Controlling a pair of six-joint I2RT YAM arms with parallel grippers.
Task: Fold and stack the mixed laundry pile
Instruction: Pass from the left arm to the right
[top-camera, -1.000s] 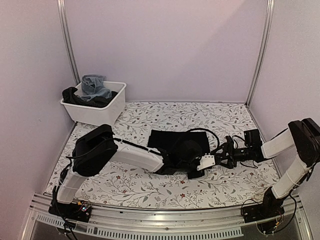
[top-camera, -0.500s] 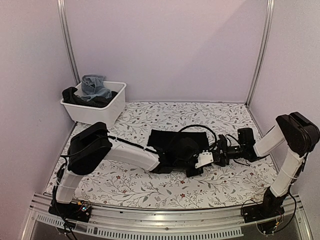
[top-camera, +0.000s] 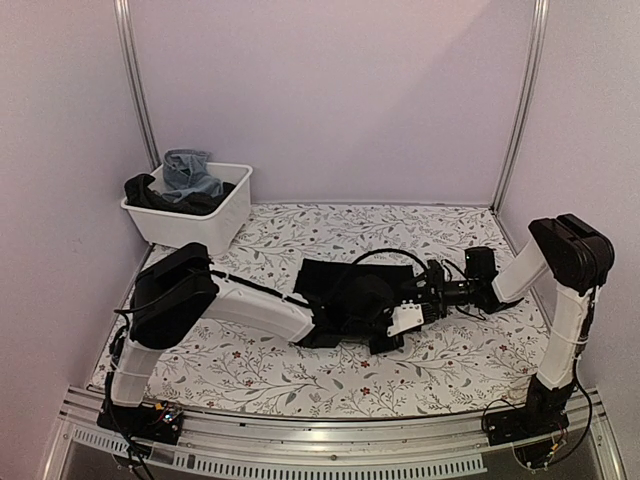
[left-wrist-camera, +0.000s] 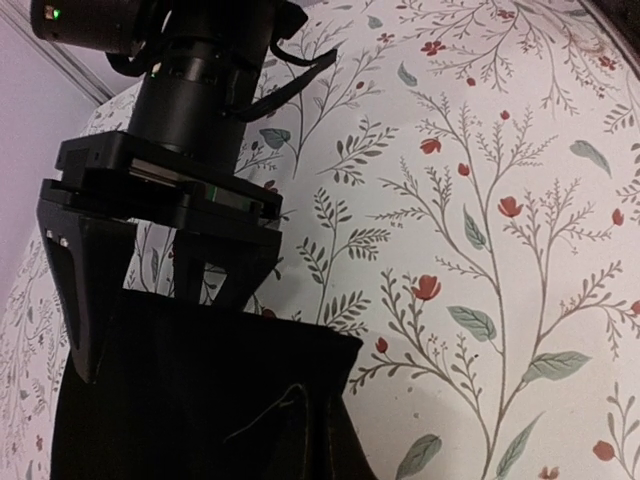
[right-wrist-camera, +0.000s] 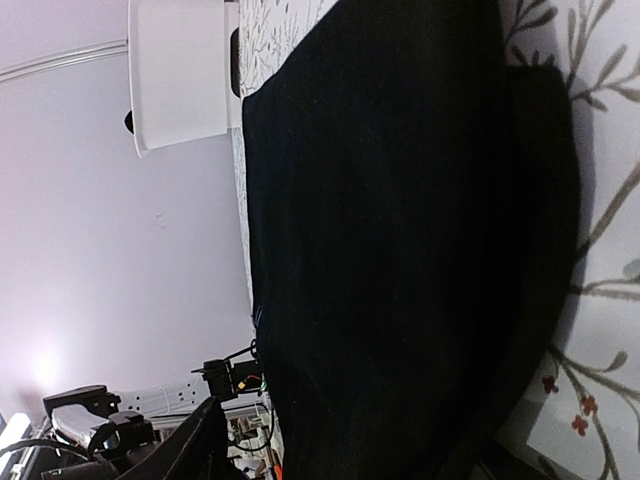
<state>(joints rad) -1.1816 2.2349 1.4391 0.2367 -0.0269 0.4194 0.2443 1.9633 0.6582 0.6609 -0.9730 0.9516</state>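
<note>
A large black cloth (top-camera: 345, 285) lies spread at the table's middle. My left gripper (top-camera: 388, 338) is at its near right corner, shut on the cloth. In the left wrist view the cloth (left-wrist-camera: 190, 400) bunches toward the bottom edge and hides my own fingers. My right gripper (top-camera: 424, 298) reaches in low from the right. Seen in the left wrist view, the right gripper (left-wrist-camera: 150, 320) is open, its fingers (left-wrist-camera: 85, 290) apart at the cloth's edge. The cloth (right-wrist-camera: 400, 230) fills the right wrist view. Light blue jeans (top-camera: 190, 172) and dark clothes (top-camera: 150, 192) sit in the bin.
A white plastic bin (top-camera: 195, 225) stands at the table's back left corner, also in the right wrist view as the bin (right-wrist-camera: 180, 70). The floral table cover (top-camera: 300, 375) surrounds the cloth. Pale walls and metal posts (top-camera: 135, 80) close the sides and back.
My right arm has swung left and low, bringing its gripper up to the cloth's right edge, with its jaws a little narrower. The left arm has shifted slightly left with the cloth corner.
</note>
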